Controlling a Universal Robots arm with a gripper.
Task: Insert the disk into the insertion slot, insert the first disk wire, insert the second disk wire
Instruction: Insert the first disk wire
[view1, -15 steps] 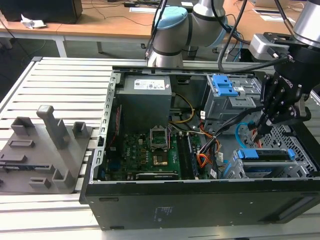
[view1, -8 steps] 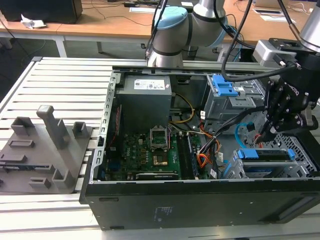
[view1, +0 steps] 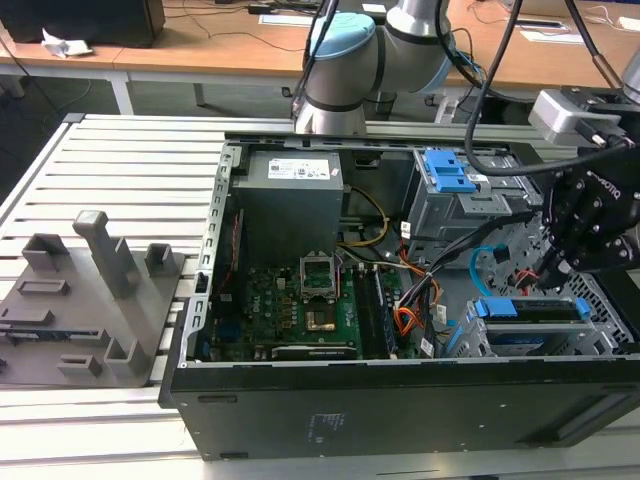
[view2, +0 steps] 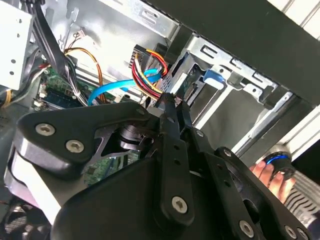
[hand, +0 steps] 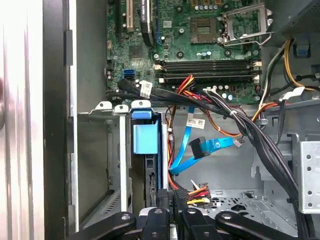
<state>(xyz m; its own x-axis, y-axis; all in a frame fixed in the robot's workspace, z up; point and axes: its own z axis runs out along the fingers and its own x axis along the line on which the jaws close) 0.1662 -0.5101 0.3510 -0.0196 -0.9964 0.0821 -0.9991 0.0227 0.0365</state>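
Gripper (hand: 170, 194) pinched shut on one first disk wire (hand: 199, 191), one disk (hand: 146, 139) in insertion slot (hand: 120, 150), one second disk wire (hand: 210, 146) near

No text legible enough to record. White label (view1: 300, 170) on face of power supply (view1: 290, 210), far side of computer case (view1: 400, 400) in the exterior view: print too fine to make out. Two white tags (hand: 145, 89) on black cable bundle (hand: 220, 107) in the first wrist view: dark print, likewise unreadable.
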